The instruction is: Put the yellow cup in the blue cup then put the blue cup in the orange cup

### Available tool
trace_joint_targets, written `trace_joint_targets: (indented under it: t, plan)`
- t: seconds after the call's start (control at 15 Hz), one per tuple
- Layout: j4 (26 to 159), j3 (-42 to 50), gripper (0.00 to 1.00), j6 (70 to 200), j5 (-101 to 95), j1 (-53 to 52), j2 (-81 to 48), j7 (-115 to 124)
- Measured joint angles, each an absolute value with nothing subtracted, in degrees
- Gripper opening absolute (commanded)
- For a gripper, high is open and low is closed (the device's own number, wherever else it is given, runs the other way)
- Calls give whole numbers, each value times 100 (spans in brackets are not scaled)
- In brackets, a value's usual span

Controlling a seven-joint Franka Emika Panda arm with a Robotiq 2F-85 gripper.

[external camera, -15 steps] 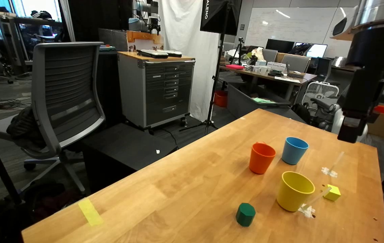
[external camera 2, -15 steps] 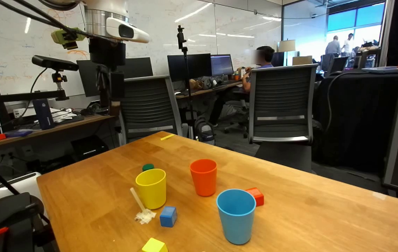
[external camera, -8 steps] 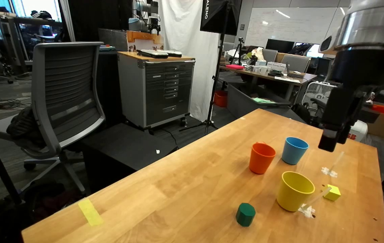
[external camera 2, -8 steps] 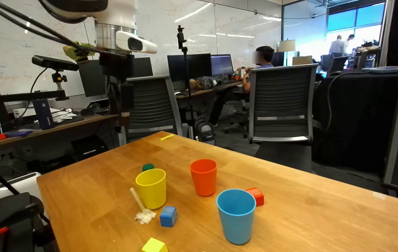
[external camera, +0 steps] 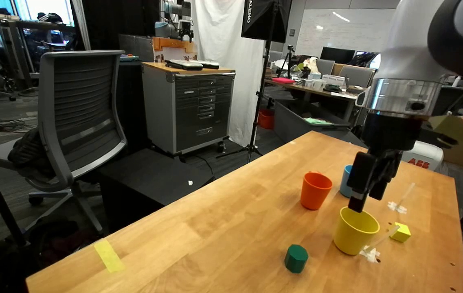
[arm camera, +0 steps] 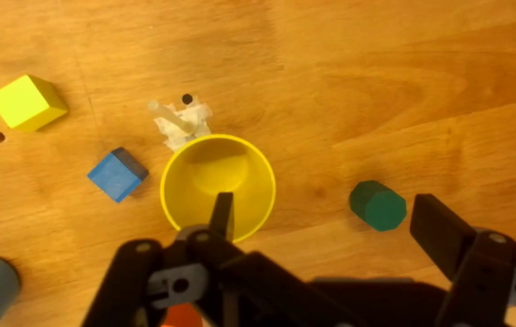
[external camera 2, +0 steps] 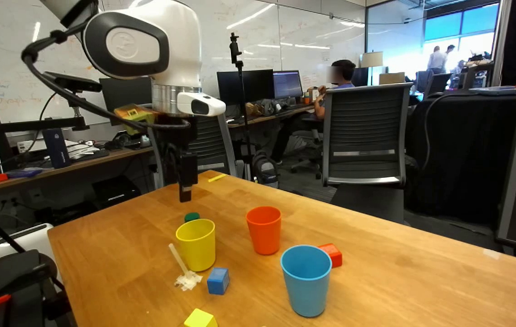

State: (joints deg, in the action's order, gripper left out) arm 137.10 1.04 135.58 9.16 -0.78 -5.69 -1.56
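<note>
On the wooden table [external camera: 215,232] stood three cups, all upright and apart from one another: one yellow cup [arm camera: 219,175], one orange cup [external camera 2: 264,232] and one blue cup [external camera 2: 306,290]. Four blocks shared the wood with them: one dark-blue block [arm camera: 116,176] just beside the yellow cup, one green block [arm camera: 382,209] on that cup's other side, one yellow block [arm camera: 24,102] near the dark-blue one, and one red block [external camera 2: 334,255], partly hidden behind the blue cup in an exterior view; whether those two touched could not be told. The single gripper [arm camera: 325,204] hung above the table with its two fingers [arm camera: 439,234] spread wide and nothing held between them. In the wrist view one finger crossed in front of the yellow cup's mouth and the other showed just past the green block; in an exterior view the same gripper hid part of the blue cup. Two pale pegs [external camera: 406,194] rose from the table, each with a patch of white tape [external camera: 396,208] at its foot, and the yellow cup stood just beside one of them. One strip of yellow tape [external camera: 109,255] lay near the table's edge, and two small dark holes [arm camera: 187,99] showed in the wrist view.
</note>
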Motion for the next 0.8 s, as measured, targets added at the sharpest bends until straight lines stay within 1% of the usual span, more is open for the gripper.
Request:
trace_joint_targets:
  t: [0.33,0.67,0.73,0.8]
  plan:
    - [13603,103,100,14010,916,-78,-1098,-156]
    - [13464,102,100,14119,912,-78,-1539,-156]
    - [13434,101,98,14119,912,-78,-1617,-156]
    - [13403,99,75,14119,912,-78,-1696,-156]
